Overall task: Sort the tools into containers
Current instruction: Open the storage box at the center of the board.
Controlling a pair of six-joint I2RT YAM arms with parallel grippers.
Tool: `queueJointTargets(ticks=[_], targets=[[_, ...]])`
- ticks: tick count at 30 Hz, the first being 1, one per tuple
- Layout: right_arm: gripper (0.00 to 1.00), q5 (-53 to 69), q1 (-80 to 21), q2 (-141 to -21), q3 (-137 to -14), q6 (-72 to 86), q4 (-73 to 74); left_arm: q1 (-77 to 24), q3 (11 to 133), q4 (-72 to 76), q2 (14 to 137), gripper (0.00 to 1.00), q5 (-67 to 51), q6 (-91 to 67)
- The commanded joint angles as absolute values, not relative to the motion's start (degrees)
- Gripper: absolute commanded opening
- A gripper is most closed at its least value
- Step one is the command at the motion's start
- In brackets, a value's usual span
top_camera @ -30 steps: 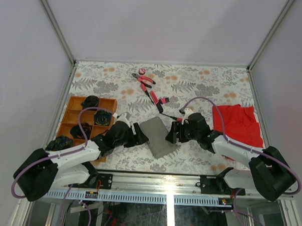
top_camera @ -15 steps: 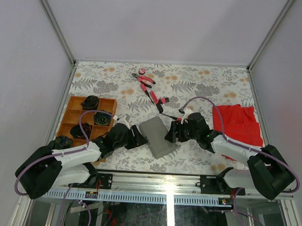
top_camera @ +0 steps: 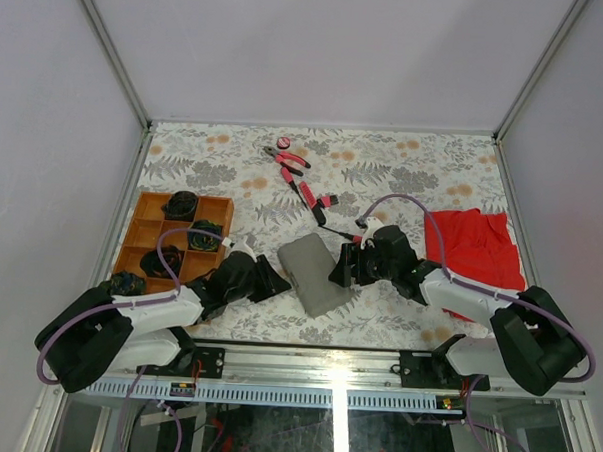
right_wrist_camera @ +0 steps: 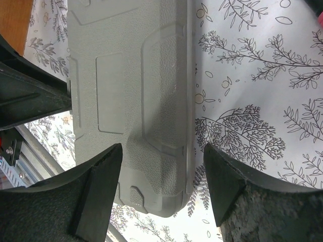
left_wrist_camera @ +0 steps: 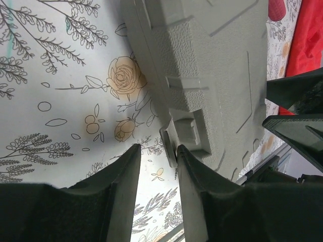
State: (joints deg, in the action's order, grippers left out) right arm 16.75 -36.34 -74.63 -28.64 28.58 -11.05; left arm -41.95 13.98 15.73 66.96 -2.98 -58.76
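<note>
The scene contains one grey case [top_camera: 313, 272], one wooden tray [top_camera: 147, 211], one red cloth [top_camera: 476, 249], one pair of pliers [top_camera: 289, 162] and one pink disc [top_camera: 283, 142].

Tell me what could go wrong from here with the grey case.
1. The left gripper has only the thin latch lip of the closed grey case between its narrow jaws; such a shallow bite may slip off.
2. The right gripper stands open astride the case's other side, not clamping it, so the case, lying loose on the floral table, may slide or swivel rather than open.
</note>
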Motion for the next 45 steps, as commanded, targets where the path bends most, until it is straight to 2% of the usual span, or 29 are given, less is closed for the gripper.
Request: queueJointTargets(ticks=[1,17,19,26,30,35,45], targets=[[0.72,17.92,-36.65,-75.10,-29.17,28.99,-12.78,-41.71,12.54,19.89,66.80,0.32,-1.48,-60.09],[0.71,18.61,-36.61,-76.05,-28.83,29.00,-13.42,-41.66,10.72,30.18,69.31,0.30,-1.88,-62.44],[0.71,18.80,-36.58,-76.24,-28.94,28.98,-13.50,-41.70,10.85,30.87,69.75,0.28,-1.77,-62.51],[0.71,18.56,-36.61,-75.96,-28.83,28.91,-13.58,-41.71,11.31,31.61,69.46,0.09,-1.57,-61.88],[0.71,16.65,-36.61,-74.74,-28.67,28.72,-13.03,-41.65,12.30,29.12,68.12,0.00,-1.56,-60.25],[0.75,10.18,-36.59,-69.89,-28.73,28.67,-10.75,-41.64,14.55,23.38,65.11,0.00,-1.58,-57.55],[0.82,-1.65,-36.61,-59.05,-27.91,27.37,-5.84,-41.70,21.68,2.68,57.45,0.00,-1.34,-51.15]])
